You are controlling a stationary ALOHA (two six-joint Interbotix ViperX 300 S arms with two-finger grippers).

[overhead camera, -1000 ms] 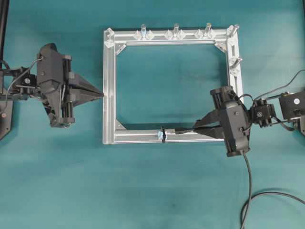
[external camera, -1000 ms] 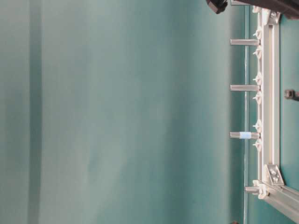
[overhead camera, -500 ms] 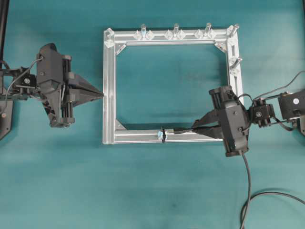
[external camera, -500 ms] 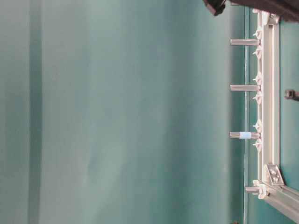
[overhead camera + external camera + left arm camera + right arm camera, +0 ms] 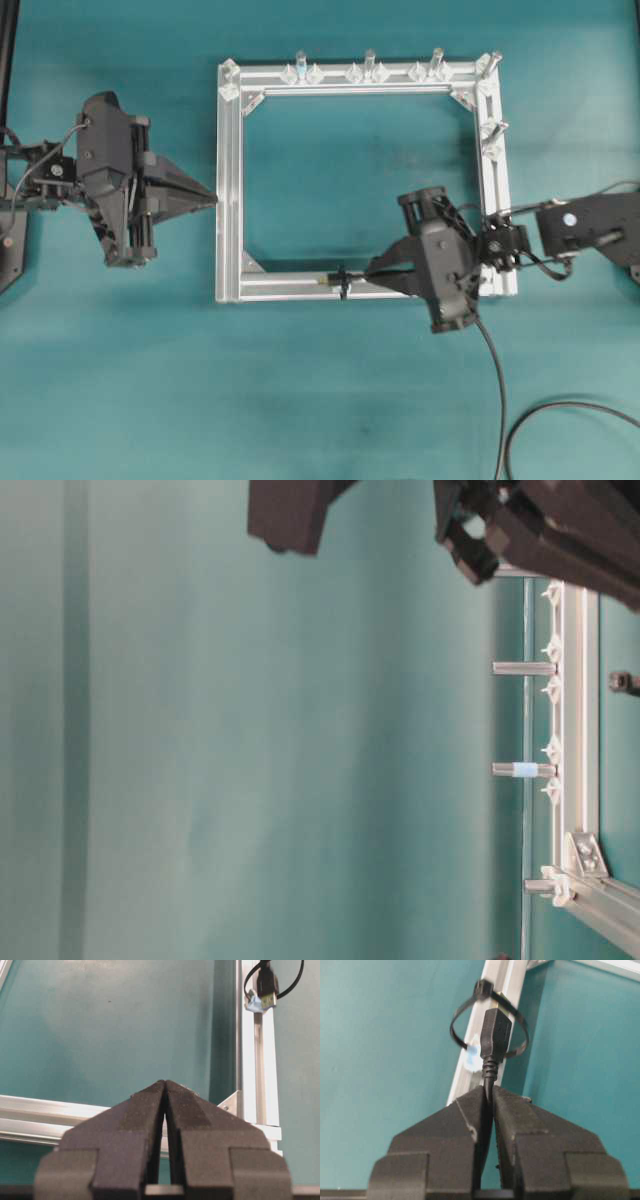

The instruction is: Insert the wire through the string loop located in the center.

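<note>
Overhead: the right gripper (image 5: 372,272) has moved left along the bottom bar of the aluminium frame (image 5: 228,180) since a second ago, when its body sat over the frame's lower right corner. Its jaws are pinched on the wire (image 5: 490,350), and the plug end now reaches through the string loop (image 5: 342,281), with a small metallic tip showing just left of the loop; before, the plug stopped short on the loop's right side. The loop sits where it did, near the middle of the bottom bar. The wire's slack trails down and curls toward the lower right corner of the view. The left gripper (image 5: 213,197) has not moved: its tips are closed together, empty, pointing at the frame's left bar.

Table-level view: dark parts of the right arm (image 5: 540,530) now fill the top edge, where earlier only a small piece showed. The upright pegs (image 5: 523,668) on the frame are as before.

Left wrist view: the left gripper's fingers (image 5: 135,1115) meet at the tips with nothing between them. At top right the plug pokes through the loop over the frame bar.

Right wrist view: the right gripper's fingers (image 5: 465,1115) clamp the wire just behind the plug, which lies inside the loop's ring
</note>
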